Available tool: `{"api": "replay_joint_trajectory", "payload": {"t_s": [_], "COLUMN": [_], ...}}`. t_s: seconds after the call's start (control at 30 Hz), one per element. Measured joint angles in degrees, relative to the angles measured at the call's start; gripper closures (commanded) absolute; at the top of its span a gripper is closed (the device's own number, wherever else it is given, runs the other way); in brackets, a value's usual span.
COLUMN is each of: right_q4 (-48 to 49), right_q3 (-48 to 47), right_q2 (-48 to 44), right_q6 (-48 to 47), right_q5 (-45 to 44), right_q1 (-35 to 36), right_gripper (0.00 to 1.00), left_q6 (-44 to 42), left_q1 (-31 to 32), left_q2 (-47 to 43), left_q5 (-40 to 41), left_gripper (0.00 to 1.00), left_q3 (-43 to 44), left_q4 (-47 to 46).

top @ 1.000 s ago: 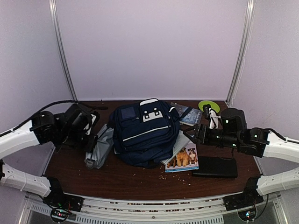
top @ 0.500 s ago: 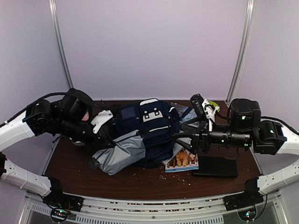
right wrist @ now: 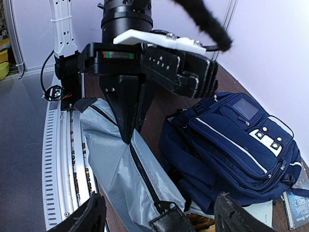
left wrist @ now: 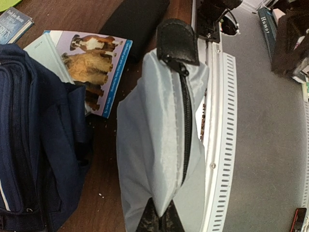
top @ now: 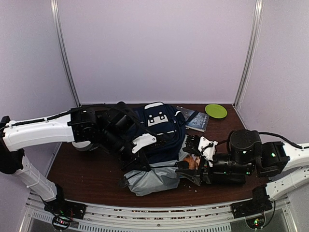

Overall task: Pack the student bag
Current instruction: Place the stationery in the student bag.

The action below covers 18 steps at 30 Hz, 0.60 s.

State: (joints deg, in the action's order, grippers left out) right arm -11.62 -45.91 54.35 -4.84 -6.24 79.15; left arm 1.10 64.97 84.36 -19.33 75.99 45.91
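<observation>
— Where is the student bag (top: 157,126)?
— Centre of the top view, on the table (top: 87,174), with no opening showing. Just below it in that frame is the grey pouch (left wrist: 159,145), and the left gripper (left wrist: 157,218) is clenched on its zipper edge, near the middle.
— And the right gripper (right wrist: 159,215)?
— It is spread wide and grasps nothing. Its fingers flank the pouch's black tab at the bottom of its wrist view.
— What would do this step well?
— Probably closing squarely on that tab, so both arms stretch the limp fabric taut. The bag likely needs unzipping before the pouch goes in.
</observation>
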Motion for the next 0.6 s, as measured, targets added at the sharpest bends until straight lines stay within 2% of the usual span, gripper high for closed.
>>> {"api": "replay_joint_trajectory", "payload": {"t_s": [0.27, 0.37, 0.6], "right_q4": [1.5, 2.2, 2.4], "right_q3": [0.3, 0.3, 0.3], "right_q2": [5.7, 7.2, 9.2], "right_q6": [-0.9, -1.0, -0.3], "right_q5": [0.9, 1.5, 3.0], "right_q1": [0.2, 0.2, 0.2], "right_gripper": [0.27, 0.40, 0.80], "left_q6": [-0.4, -0.4, -0.4], "left_q1": [1.3, 1.6, 1.8], "left_q2": [0.2, 0.2, 0.2], "left_q5": [-2.2, -2.4, -2.6], "left_gripper": [1.00, 1.00, 1.00], "left_q3": [0.9, 0.9, 0.9], "left_q4": [-2.0, -2.2, -2.6]}}
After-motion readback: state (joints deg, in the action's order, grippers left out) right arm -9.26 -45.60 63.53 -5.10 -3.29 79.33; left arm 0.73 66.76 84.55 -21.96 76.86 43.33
